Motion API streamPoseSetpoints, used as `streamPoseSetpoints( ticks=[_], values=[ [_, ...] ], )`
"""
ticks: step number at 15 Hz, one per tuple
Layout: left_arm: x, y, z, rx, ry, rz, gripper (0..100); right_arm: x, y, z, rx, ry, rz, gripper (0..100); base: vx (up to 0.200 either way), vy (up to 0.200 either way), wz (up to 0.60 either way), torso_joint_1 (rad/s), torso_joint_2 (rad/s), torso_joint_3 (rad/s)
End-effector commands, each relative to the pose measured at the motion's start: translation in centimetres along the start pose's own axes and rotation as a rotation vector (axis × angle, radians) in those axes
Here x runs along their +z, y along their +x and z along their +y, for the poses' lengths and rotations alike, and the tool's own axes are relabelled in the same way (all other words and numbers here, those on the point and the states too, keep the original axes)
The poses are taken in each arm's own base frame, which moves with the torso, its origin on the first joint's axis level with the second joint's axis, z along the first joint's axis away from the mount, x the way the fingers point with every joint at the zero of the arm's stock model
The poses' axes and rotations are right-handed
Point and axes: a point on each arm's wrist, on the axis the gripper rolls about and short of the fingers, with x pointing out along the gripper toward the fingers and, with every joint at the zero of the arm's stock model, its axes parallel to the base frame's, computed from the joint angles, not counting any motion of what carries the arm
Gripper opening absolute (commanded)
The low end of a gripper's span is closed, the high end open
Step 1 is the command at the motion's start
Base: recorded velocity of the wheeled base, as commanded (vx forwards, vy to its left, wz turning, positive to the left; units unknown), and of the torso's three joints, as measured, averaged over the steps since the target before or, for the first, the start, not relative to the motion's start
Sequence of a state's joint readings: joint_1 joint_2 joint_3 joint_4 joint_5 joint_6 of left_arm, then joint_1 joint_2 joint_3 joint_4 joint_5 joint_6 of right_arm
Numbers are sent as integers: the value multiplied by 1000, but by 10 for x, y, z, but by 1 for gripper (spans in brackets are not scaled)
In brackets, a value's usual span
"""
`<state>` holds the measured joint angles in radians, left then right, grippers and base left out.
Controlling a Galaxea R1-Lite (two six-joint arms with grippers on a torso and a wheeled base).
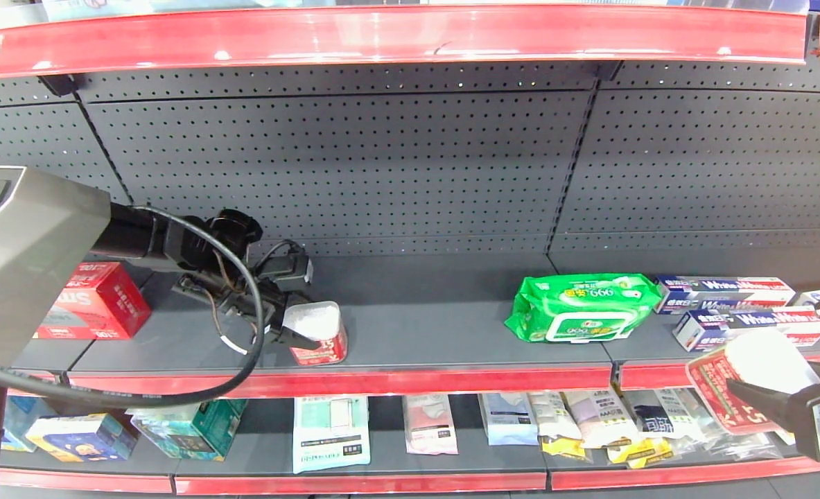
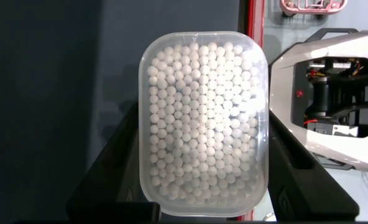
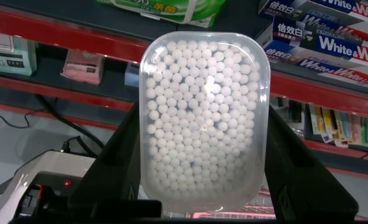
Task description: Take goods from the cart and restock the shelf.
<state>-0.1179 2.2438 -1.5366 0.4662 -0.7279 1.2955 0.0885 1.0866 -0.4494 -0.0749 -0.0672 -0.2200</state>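
Observation:
A clear tub of white beads with a red label stands upright on the middle shelf, close to its red front edge. My left gripper is shut on it from the left. In the left wrist view the tub sits between the dark fingers. A second tub of the same kind hangs tilted in front of the shelf's edge at the lower right, with my right gripper shut on it. In the right wrist view this tub is held between the fingers, off the shelf.
On the same shelf lie a green wipes pack, toothpaste boxes at the right and a red box at the left. Bare shelf lies between the left tub and the wipes. The lower shelf holds packets and boxes.

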Motion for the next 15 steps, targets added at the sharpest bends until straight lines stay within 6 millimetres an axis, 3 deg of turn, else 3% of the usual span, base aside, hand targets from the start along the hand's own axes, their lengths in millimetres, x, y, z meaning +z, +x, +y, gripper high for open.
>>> streamPoseSetpoints(
  ticks=[1,15],
  values=[
    [0,1,0,-2,12,0,0,0,0,0,0,-1,-1,0,0,0,0,0,0,0],
    [-5,8,7,-15,85,-5,0,-2,0,1,2,-3,8,0,0,0,0,0,0,0]
  ],
)
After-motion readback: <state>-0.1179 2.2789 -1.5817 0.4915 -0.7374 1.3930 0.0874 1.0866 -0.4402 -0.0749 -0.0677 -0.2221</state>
